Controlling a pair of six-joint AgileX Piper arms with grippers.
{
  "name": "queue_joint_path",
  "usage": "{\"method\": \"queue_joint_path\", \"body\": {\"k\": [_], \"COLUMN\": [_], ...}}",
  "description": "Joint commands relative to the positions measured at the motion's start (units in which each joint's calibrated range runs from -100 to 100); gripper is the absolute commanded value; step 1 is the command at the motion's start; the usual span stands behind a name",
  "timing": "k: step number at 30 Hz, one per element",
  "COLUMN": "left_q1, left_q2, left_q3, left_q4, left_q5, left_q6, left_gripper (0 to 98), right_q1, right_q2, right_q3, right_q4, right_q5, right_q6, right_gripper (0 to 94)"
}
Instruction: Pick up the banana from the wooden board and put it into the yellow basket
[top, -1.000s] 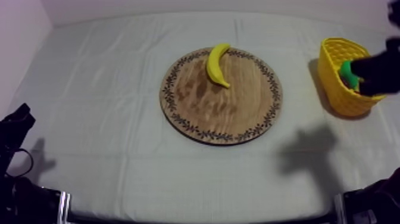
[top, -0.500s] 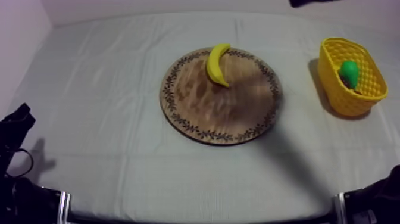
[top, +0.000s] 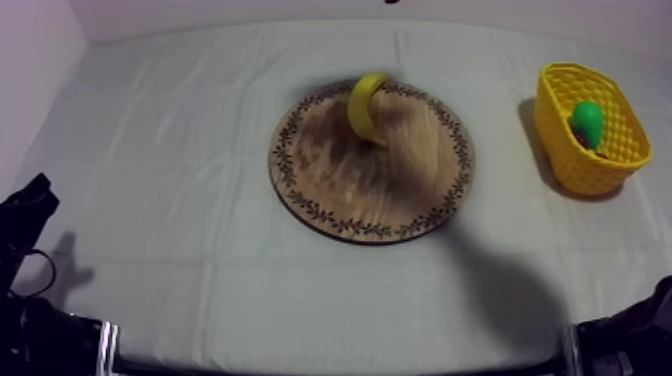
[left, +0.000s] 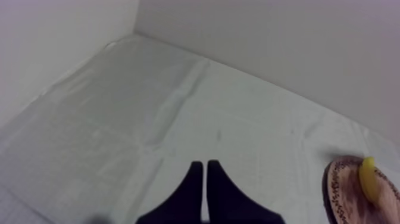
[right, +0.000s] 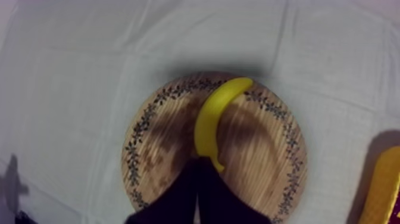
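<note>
A yellow banana (top: 365, 105) lies curved on the far part of the round wooden board (top: 385, 195), under a dark shadow. In the right wrist view my right gripper (right: 198, 162) hangs above the board (right: 259, 158), its fingers together as a narrow wedge, tips over the banana's (right: 211, 122) near end. The yellow basket (top: 575, 165) stands at the table's right side with a green pear (top: 587, 121) in it. My left gripper (left: 205, 168) rests shut over bare cloth, far from the board (left: 342, 187).
Grey-white cloth (top: 180, 150) surrounds the board on all sides. Black arm parts sit at the lower left (top: 28, 215) and lower right (top: 630, 340) edges of the top view. A wall runs behind the table.
My right arm has left the basket, with the pear lying inside it, and gone up out of the top view. Its shadow has slid across the board onto the banana.
</note>
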Motion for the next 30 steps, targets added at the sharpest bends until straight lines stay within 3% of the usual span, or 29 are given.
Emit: {"method": "queue_joint_path", "body": {"k": [1, 4, 9, 14, 20, 30], "left_q1": [0.0, 0.0, 0.0, 0.0, 0.0, 0.0], "left_q2": [0.0, 0.0, 0.0, 0.0, 0.0, 0.0], "left_q3": [0.0, 0.0, 0.0, 0.0, 0.0, 0.0], "left_q4": [0.06, 0.06, 0.06, 0.06, 0.06, 0.06], "left_q5": [0.0, 0.0, 0.0, 0.0, 0.0, 0.0], "left_q6": [0.0, 0.0, 0.0, 0.0, 0.0, 0.0], "left_gripper": [0.1, 0.1, 0.1, 0.1, 0.1, 0.1], "right_q1": [0.4, 0.8, 1.1, 1.2, 1.2, 1.1], "right_q2": [2.8, 3.9, 4.5, 4.5, 5.3, 12.3], "right_q3": [-2.5, -3.3, -3.3, -2.8, -0.9, 3.2], "right_q4": [-0.2, -0.5, -1.6, -2.2, -2.8, -3.2], "right_q5": [0.9, 2.7, 5.4, 6.9, 7.0, 3.0], "right_q6": [-0.4, -1.2, -1.3, -2.2, -3.0, -3.3], "right_gripper": [3.4, 18.0, 56.5, 79.0, 87.7, 88.6]}}
